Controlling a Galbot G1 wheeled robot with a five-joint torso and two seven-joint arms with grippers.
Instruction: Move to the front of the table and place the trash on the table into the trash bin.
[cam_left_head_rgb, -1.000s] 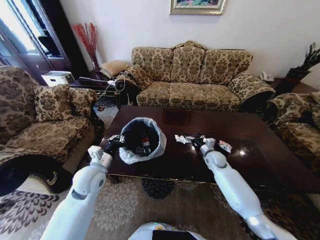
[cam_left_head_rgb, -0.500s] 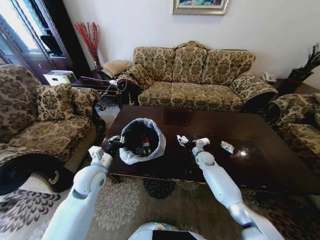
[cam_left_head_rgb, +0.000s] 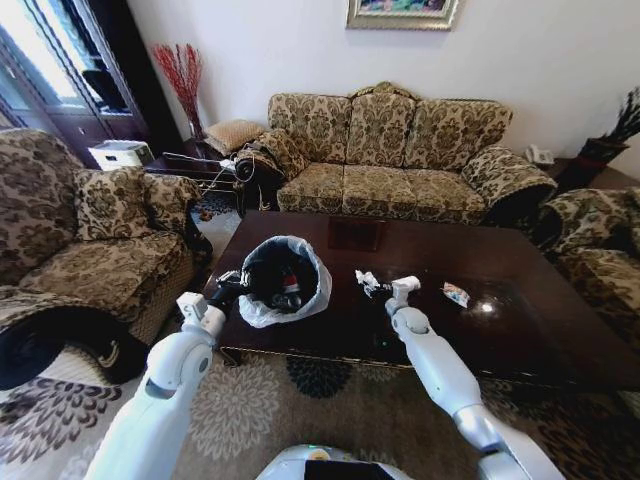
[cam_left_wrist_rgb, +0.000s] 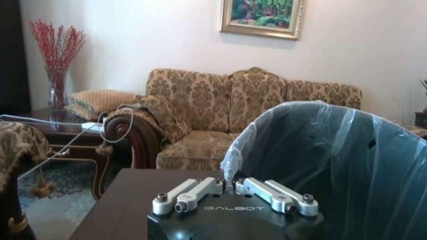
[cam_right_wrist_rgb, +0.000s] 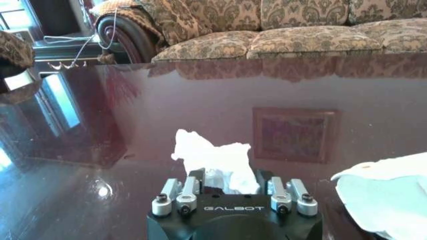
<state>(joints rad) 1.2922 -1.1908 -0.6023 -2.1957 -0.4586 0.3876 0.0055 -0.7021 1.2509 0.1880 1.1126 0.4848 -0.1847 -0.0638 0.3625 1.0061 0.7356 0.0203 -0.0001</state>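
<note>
Right tool pinches a crumpled white tissue (no clear long axis) above the table.

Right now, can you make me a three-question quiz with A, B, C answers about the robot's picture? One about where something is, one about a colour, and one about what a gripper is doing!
1. Where is the bin?
A. On the table
B. On the rug
C. On the sofa

2. What colour is the scrap between the right gripper's fingers?
A. Green
B. White
C. Black

3. What is the left gripper doing?
A. Lifting a bottle
B. Hanging over the sofa
C. Holding the bin's rim

Answers:
1. A: the bin stands on the dark table, near its left end.
2. B: the right wrist view shows a crumpled white tissue pinched in the right gripper.
3. C: the left gripper sits at the bin's bag-lined edge, and the left wrist view has that rim right at its fingers.
</note>
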